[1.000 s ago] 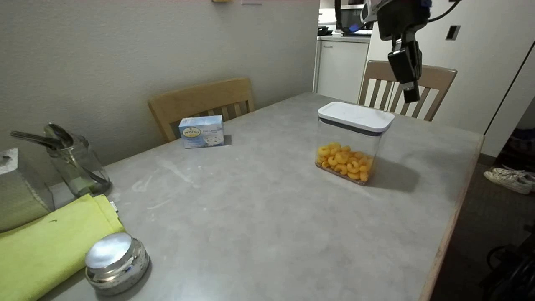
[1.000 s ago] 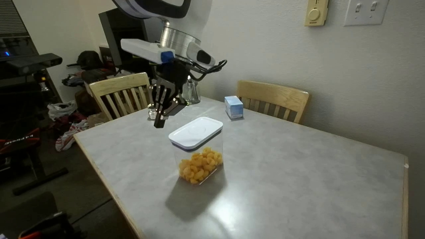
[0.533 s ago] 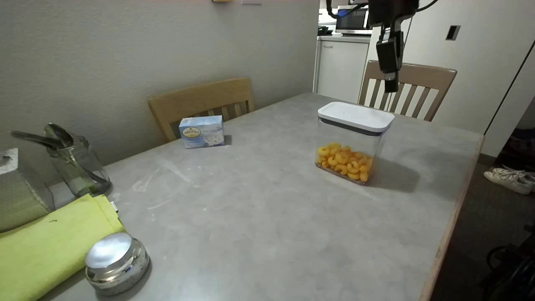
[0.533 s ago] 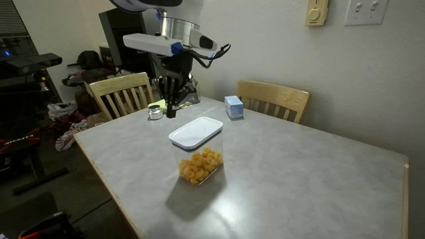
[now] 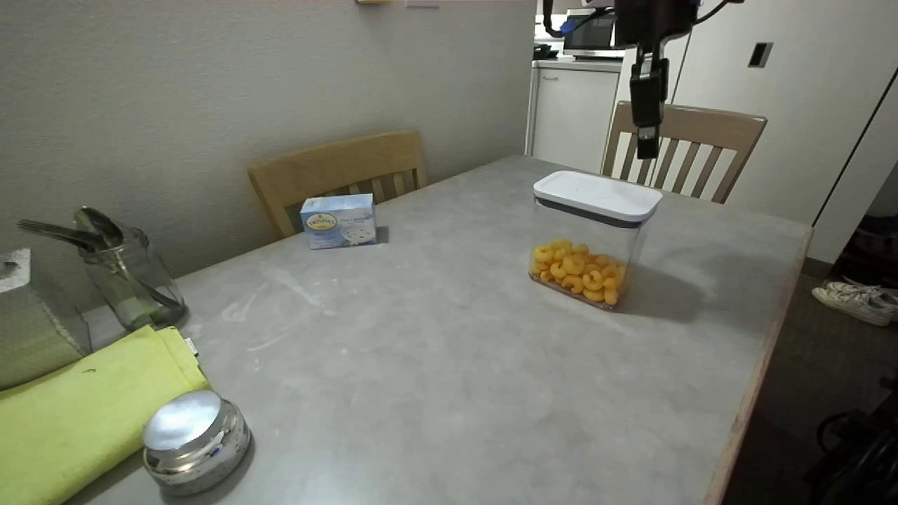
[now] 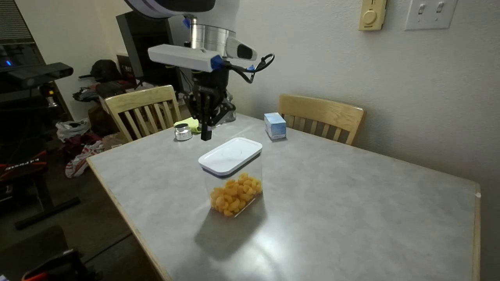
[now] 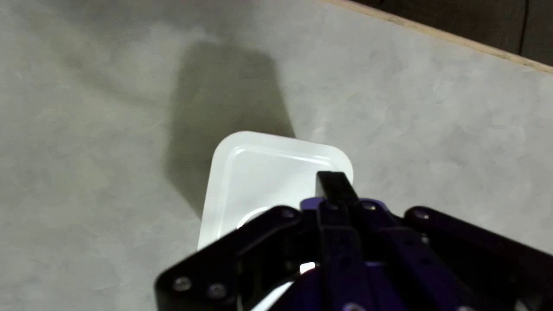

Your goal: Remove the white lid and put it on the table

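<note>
White lid [image 5: 596, 193] looks smooth plastic, sl. gloss; tub [image 5: 586, 231] looks clear plastic. Table [image 5: 449, 365] is mostly matt, faintly mottled, w/ wood edge [image 7: 425, 30]; chairs [image 6: 322, 109] smooth wood, semi-gloss. Tea box [image 5: 340, 221]: smooth printed card. Yellow cloth [image 5: 98, 410]: matt fabric. Small pot [image 5: 196, 442]: polished metal, v. reflective. Jar [image 5: 130, 298]: clear glass; cutlery [image 5: 99, 225] shiny metal. Wall [image 6: 410, 97] rough, matt.

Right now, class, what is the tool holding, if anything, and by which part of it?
Nothing is held: the tool hangs shut, not touching the white lid, which sits on its clear container.
</note>
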Action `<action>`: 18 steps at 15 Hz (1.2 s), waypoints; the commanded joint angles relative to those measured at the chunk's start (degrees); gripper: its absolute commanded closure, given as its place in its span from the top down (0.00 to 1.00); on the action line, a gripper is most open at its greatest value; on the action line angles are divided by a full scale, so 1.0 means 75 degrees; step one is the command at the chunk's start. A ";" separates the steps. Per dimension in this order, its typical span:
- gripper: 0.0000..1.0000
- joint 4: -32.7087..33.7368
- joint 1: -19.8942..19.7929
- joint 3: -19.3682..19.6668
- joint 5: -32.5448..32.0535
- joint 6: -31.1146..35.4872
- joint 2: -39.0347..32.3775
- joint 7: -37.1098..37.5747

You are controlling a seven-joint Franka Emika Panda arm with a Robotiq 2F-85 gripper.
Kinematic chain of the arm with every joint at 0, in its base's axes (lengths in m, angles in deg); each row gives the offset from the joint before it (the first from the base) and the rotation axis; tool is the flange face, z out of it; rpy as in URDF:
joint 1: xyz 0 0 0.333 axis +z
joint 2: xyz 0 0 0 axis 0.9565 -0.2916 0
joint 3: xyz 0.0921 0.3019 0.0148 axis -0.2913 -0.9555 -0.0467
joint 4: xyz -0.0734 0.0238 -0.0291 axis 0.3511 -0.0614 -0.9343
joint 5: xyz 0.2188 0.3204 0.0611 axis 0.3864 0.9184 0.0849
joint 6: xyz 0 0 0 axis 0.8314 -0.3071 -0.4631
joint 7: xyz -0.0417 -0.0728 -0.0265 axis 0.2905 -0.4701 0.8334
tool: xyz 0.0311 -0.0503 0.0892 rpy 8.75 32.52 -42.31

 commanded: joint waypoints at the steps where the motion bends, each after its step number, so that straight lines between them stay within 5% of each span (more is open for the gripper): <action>1: 0.00 -0.0185 -0.0100 -0.0096 -0.0271 0.0527 -0.0044 -0.0397; 18: 0.00 -0.0019 -0.0342 -0.0234 -0.0341 0.2098 -0.1018 -0.1648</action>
